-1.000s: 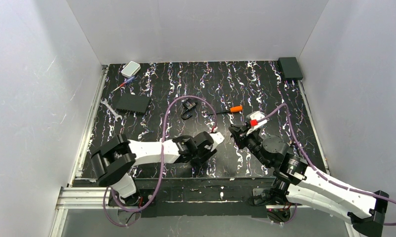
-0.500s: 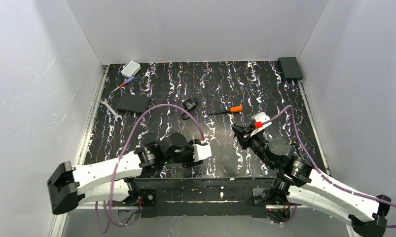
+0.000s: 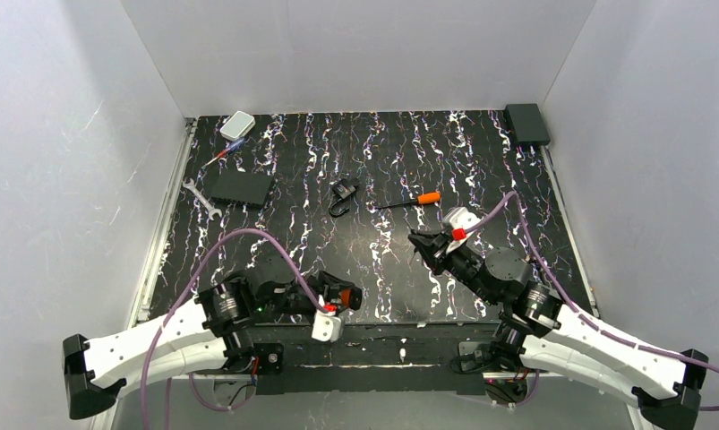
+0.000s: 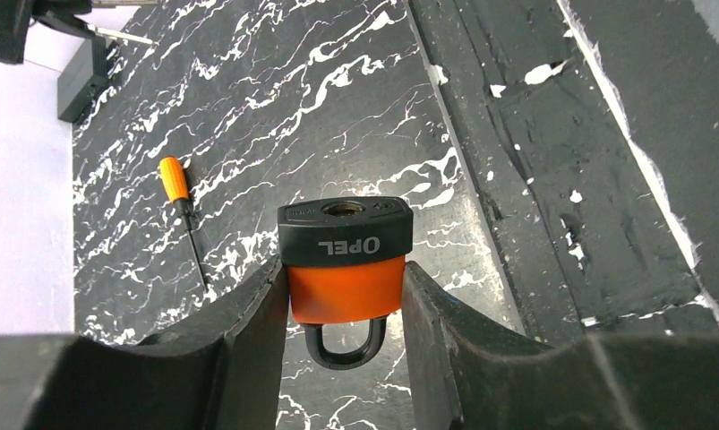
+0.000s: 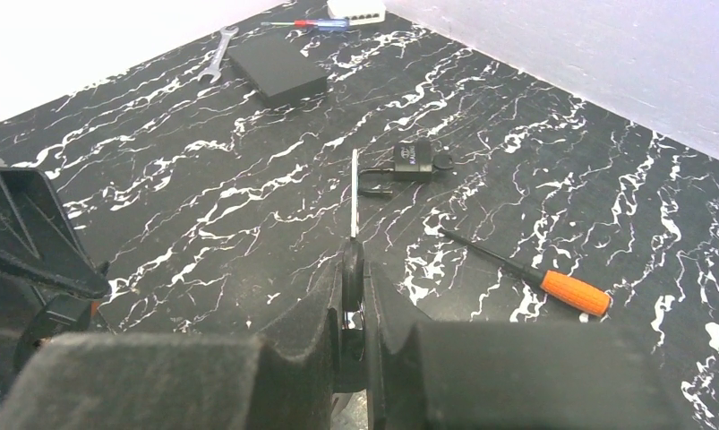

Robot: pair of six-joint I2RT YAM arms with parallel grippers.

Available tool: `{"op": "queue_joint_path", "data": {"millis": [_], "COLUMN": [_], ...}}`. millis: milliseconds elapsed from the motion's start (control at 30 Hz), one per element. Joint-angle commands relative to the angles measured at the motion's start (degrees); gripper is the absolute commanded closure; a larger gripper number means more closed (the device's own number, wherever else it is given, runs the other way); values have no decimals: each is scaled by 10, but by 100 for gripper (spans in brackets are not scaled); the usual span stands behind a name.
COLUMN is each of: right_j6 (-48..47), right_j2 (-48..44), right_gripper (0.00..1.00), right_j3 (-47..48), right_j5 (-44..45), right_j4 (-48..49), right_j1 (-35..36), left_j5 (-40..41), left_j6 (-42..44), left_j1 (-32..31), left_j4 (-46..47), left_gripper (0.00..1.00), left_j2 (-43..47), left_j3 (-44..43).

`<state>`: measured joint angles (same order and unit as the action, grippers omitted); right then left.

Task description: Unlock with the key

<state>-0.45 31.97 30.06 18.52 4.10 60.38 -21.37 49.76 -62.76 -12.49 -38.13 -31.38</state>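
Right wrist: black padlock (image 5: 413,163), screwdriver (image 5: 566,288) beyond the key (image 5: 353,260)

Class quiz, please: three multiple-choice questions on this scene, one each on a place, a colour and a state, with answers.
1. The silver wrench lies: A beside the flat black box; B held aloft; C against the back wall.
2. The padlock in the left claw has a body coloured: A blue; B orange; C green.
3. The right claw is: A open, empty; B shut on the wrench; C shut on the key.
Answers: A, it rests by that box; B, orange below a black top; C, the key's head is pinched in it.
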Motion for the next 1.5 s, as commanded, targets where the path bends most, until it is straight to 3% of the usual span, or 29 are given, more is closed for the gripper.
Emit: {"op": "queue_joint_path", "data": {"millis": [0,200,467,600,733,900,1200,1300,1400,1467], "right_j6": [-5,0,0,0,0,43,148,196,253,299], "right_j2": [5,3,22,30,30,31,52,93,183,222], "right_gripper": [99,99,99,99,99,99,99,99,99,99], "right_j3": [-1,-6,-22,-21,-16,-7,48,109,205,250], "right_j5": [-25,-52,-55,-57,-61,-82,-82,-103,-175,-257], "right_j4": [38,48,74,79,72,56,-39,-140,-270,-328], "right_j1": [-2,-2,-2,-2,-2,-2,-2,-2,-2,-2], "left_j5": [-19,-30,-153,-172,-151,-71,29,58,49,73], "left_j6": [60,53,24,23,25,67,100,99,136,115], "left_j1": [1,1,1,1,1,1,2,18,27,27], "left_j4": [22,84,97,85,86,57,74,121,166,187], "left_gripper": [100,100,100,100,100,100,100,100,100,100], "left_j2": [19,73,141,145,151,129,91,73,58,67], "left_j3": [10,29,1,-11,-14,-20,-15,23,50,70]}}
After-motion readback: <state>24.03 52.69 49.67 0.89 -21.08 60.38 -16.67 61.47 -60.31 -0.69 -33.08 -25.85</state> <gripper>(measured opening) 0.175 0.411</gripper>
